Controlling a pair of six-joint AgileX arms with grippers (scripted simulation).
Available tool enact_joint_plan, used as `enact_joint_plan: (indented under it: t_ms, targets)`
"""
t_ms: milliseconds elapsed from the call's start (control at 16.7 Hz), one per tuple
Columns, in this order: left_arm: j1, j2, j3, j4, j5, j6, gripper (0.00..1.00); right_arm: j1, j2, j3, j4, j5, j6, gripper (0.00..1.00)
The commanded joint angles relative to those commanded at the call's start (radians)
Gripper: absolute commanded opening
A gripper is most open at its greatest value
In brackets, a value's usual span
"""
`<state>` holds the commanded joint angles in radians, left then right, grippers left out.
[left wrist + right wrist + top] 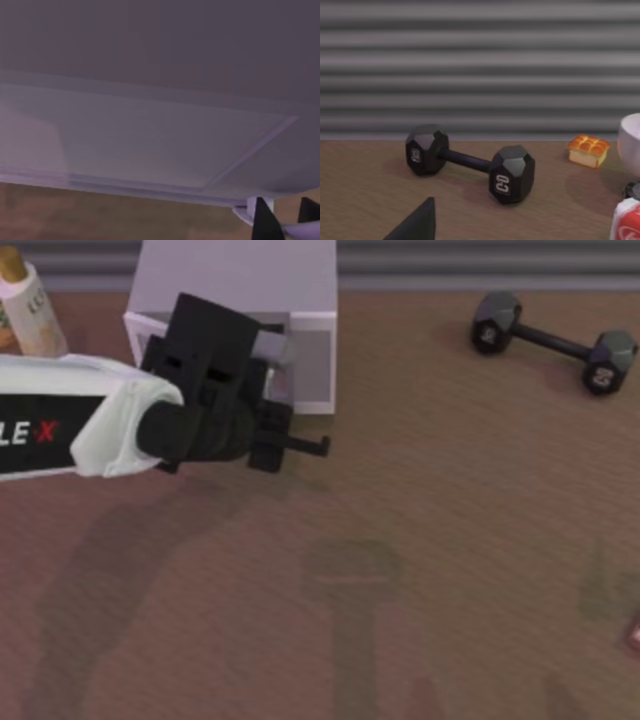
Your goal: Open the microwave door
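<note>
The microwave (240,275) stands at the back of the table, left of centre, with its pale top facing up. My left arm reaches in from the left, and my left gripper (300,445) hangs just in front of the microwave's front face. In the left wrist view the microwave door (140,135) fills the picture, a pale panel with a framed window. Its white bar handle (300,232) lies between the two dark fingertips (265,225), which close on it. In the top view the arm hides most of the door. My right gripper (422,222) shows only as one dark tip, far from the microwave.
A black dumbbell (553,340) lies at the back right of the table. A bottle (25,305) stands at the back left corner. The right wrist view also shows a bread piece (588,150), a white bowl (631,142) and a red can (627,222).
</note>
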<state>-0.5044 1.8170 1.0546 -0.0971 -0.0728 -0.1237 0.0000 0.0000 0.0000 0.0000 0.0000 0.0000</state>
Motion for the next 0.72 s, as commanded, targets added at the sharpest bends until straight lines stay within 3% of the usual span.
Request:
enact_joint_plan:
  t_ms: [360, 720]
  targets:
    - [0.000, 0.000, 0.000, 0.000, 0.000, 0.000, 0.00, 0.000, 0.000, 0.000, 0.000, 0.000, 0.000, 1.00]
    - [0.011, -0.021, -0.023, 0.008, 0.036, 0.035, 0.00, 0.000, 0.000, 0.000, 0.000, 0.000, 0.000, 1.00]
